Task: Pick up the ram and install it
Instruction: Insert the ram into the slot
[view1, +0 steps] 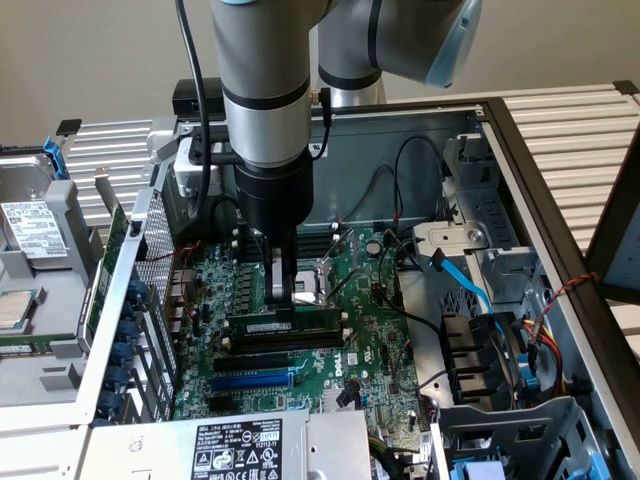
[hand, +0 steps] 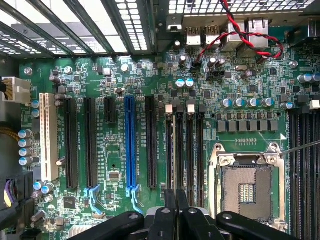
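The pincer (view1: 284, 302) grips the ram (view1: 285, 330) over motherboard (view1: 372, 330).

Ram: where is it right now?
In the exterior view, the ram stands on edge on the motherboard, directly below the gripper, with the blue slot nearer the camera.

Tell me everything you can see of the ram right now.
The ram is a long, thin green circuit board with a white label strip and black chips on its face. It stands upright on its long edge, level, over the motherboard, parallel to the empty black slot and the blue slot beside it. The gripper is shut on its top edge near the middle. Whether it is fully seated cannot be told.
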